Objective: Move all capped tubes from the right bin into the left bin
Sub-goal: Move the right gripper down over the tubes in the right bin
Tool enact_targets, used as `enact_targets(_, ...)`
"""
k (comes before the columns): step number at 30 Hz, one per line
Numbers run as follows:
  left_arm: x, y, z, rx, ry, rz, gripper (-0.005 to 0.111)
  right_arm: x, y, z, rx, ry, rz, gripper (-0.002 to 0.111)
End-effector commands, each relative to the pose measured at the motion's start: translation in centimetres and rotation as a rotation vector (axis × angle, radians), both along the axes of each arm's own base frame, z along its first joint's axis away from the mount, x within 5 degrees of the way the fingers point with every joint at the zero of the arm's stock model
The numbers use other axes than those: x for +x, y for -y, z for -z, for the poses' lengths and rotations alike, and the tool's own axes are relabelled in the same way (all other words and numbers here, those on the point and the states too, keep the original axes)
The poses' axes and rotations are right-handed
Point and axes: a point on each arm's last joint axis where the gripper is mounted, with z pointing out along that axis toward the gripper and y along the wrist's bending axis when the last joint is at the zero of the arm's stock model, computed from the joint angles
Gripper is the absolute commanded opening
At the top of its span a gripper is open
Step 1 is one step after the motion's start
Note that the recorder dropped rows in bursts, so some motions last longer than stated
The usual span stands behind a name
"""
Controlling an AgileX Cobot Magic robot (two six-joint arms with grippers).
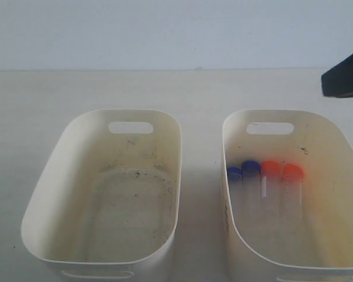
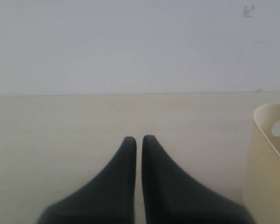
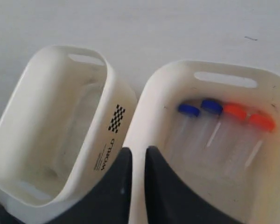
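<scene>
We see the left pincer (image 2: 138,140) closed on nothing, fingers nearly touching, over bare bench (image 2: 60,126). Right pincer (image 3: 138,151) the same: only a slit between the fingers, nothing gripped, hanging above the right bin (image 3: 149,102) toward its 1 o'clock side. In the exterior view the bins sit side by side, apart, with the right one at 3 o'clock of the left. All four capped tubes (image 1: 270,176) lie in a row on the right bin's floor, caps toward 12 o'clock: blue caps (image 1: 250,167) on the 9 o'clock side, orange-red caps (image 1: 293,172) on the 3 o'clock side. The left bin's floor carries a dark grime ring (image 1: 135,173). Slot handles (image 1: 130,127) are at each bin's 12 o'clock end. Beyond, the right arm (image 1: 344,76) hangs at about 1 o'clock of the right bin.
</scene>
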Motion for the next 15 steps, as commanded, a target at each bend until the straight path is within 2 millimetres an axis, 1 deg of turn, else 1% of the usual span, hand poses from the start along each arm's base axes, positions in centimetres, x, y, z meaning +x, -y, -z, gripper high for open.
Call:
enact_targets(1,0.0,0.0,-0.1,-0.008,0.005,0.007,0.004,-0.1,-1.5,0.7,-0.099,-0.038,-0.041,0.011)
enact_targets(5,0.0,0.0,-0.1,-0.008,0.005,0.007,0.004,-0.6,-2.7,1.3,-0.193,-0.062,-0.035,0.011)
enact_targets(8,0.0,0.0,-0.1,-0.008,0.005,0.007,0.004,-1.3,-4.1,1.9,-0.213,-0.068,-0.061,0.011)
enact_targets(10,0.0,0.0,-0.1,-0.008,0.005,0.007,0.004,-1.4,-4.6,2.2,-0.218,-0.073,-0.031,0.011)
enact_targets(12,0.0,0.0,-0.1,-0.008,0.005,0.007,0.004,-0.8,-4.7,2.8,-0.258,-0.104,0.056,0.011)
enact_targets(13,0.0,0.0,-0.1,-0.008,0.005,0.007,0.004,-0.1,-4.5,3.3,-0.301,-0.115,0.138,0.011)
enact_targets(15,0.0,0.0,-0.1,-0.008,0.005,0.007,0.004,1.0,-4.8,4.5,-0.366,-0.19,0.199,0.011)
